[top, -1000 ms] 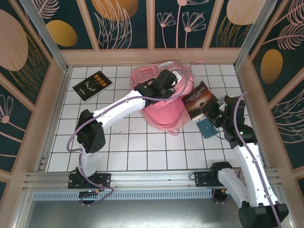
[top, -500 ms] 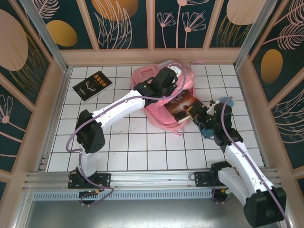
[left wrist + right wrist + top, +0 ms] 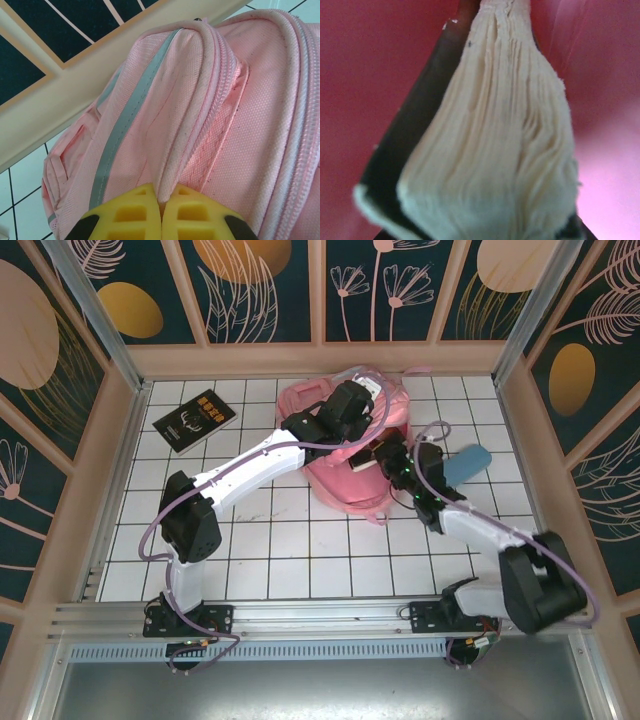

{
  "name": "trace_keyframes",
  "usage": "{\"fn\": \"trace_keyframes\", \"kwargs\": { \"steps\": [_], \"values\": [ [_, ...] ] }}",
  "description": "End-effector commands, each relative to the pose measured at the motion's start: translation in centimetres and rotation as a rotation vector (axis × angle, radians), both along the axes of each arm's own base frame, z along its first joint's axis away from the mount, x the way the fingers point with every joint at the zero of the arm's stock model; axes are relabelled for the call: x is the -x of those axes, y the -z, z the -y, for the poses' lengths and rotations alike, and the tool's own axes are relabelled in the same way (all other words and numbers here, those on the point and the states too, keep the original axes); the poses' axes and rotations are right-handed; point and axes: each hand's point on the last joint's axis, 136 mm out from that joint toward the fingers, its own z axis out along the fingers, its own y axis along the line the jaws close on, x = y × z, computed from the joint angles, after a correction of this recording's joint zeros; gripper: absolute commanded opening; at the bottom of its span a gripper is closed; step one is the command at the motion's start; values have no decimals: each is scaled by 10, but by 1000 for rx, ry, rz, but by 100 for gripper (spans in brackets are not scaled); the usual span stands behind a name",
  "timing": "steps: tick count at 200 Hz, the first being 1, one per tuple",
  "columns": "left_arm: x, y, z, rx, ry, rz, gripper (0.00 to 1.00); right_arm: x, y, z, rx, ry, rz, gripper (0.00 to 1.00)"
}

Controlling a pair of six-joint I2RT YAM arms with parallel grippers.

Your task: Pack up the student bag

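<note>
Left claw: yellow tips pinched tight on a raised zip seam of the large pink fabric backpack, i.e. closed on the bag, holding the opening edge up. Right claw: narrow, clamped on a dark-covered paperback book, nose-in at the bag mouth. Pink lining sits all round the book in the right wrist cam.

Bag loc: far-centre of the white gridded surface, close to the far edge, a bit right of middle.

Handling (my read): bag is soft, floppy, prob light. Walls will sag w/o support, and the mouth likely closes if the seam is let go. Best hold pts are the zip seam/piping or a strap, not a flat panel, since fabric slips out of a flat pinch. Book is semi-stiff but the pages fan out, so grip nr the spine.

Can't make out:
- bag mouth, masked by both arms in top cam
- how deep the book sits
- right claw's fingers, behind blurry pages
- zip puller pos

Also out: small blue pencil case near the bag's right side; black book nr far-left corner.
</note>
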Motion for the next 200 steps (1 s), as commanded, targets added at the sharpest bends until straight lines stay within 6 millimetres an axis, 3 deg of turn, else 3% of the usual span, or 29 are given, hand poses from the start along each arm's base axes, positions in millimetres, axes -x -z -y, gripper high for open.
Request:
{"fn": "trace_keyframes", "kwargs": {
  "steps": [1,51,86,100,109,124,138,157,200],
  "values": [
    [-8,-106,-7,227,-90,211,0,-44,-68,-8,-23,91,268,5],
    [-11,-117,-12,242,-123,230,0,-80,-47,-25,-51,115,280,5],
    [-11,-115,-8,247,-111,214,0,-104,-25,-53,-63,30,225,10],
    [-10,-114,-8,247,-111,210,0,-108,-15,-61,-69,4,181,16],
    [-10,-114,-9,247,-113,208,0,-108,-6,-61,-68,6,144,28],
    [-10,-113,-10,246,-118,205,0,-103,4,-56,-58,12,85,56],
    [-10,-111,-10,244,-121,199,0,-93,8,-46,-55,21,58,70],
    [-11,-110,-11,244,-134,195,0,-76,8,-30,-34,34,30,73],
    [-15,-105,-10,243,-150,189,0,-26,23,-6,5,10,-58,69]
  ]
}}
